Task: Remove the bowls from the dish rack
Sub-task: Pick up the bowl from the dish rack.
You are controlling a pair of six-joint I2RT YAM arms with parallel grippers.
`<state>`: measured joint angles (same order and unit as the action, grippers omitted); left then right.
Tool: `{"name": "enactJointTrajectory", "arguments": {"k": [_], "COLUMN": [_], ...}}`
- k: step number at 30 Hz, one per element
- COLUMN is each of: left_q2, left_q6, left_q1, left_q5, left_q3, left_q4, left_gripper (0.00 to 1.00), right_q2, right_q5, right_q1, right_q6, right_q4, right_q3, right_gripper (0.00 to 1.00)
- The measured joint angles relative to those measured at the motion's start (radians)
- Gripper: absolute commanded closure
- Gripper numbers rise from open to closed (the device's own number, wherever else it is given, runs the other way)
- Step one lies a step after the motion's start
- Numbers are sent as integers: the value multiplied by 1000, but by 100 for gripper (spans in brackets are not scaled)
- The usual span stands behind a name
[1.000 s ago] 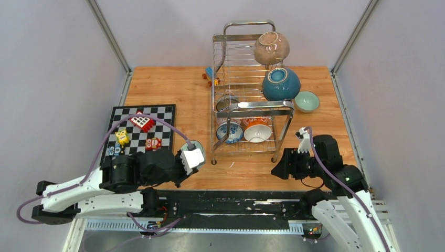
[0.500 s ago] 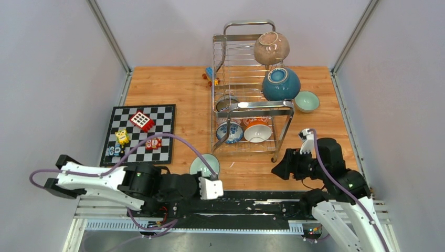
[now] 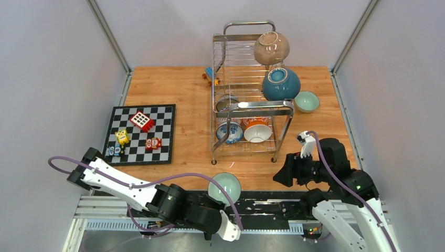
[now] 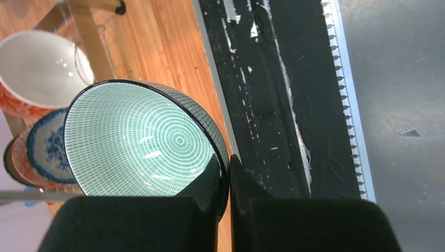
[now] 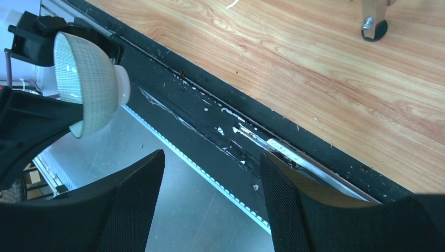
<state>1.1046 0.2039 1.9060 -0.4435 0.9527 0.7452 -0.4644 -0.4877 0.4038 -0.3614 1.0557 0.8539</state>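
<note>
The green bowl is pinched by its rim in the left gripper, seemingly past the near edge of the table. Released there, it could be dropped and broken. The right gripper is spread apart, empty.

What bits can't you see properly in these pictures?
- Left wrist view: part of the green bowl hides behind the left gripper.
- Top view: bars of the dish rack cover parts of the lower bowls.
- Top view: the toys on the chequered board are too small.
</note>
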Motion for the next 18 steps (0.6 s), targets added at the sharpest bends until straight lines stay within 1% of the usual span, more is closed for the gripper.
{"name": "enactJointTrajectory", "arguments": {"k": [5,9,11,14,18], "left_q2": [54,83,92,110,139], "left_q6": [123,225,271,317,356], "left_q1": [8,8,8,8,8], "left_q5": [27,41,56,88,136], "left_q3": [-63,-106,-119,-128,-135], "left_q4": [-80,-132,-155,-177,-193], "left_gripper": [100,100,100,100,100], "right_q2": [-22,-58,-78,-108,-175], "right_q5": [-2,20,53,125,290], "right_q1": [29,93,158,298,544], "right_q6": [5,5,-5,-44,-129], "right_q4": [0,-9,-21,-55,-137], "right_q3": [0,0,0,0,-12], "right_gripper": [32,33,33,34,35]}}
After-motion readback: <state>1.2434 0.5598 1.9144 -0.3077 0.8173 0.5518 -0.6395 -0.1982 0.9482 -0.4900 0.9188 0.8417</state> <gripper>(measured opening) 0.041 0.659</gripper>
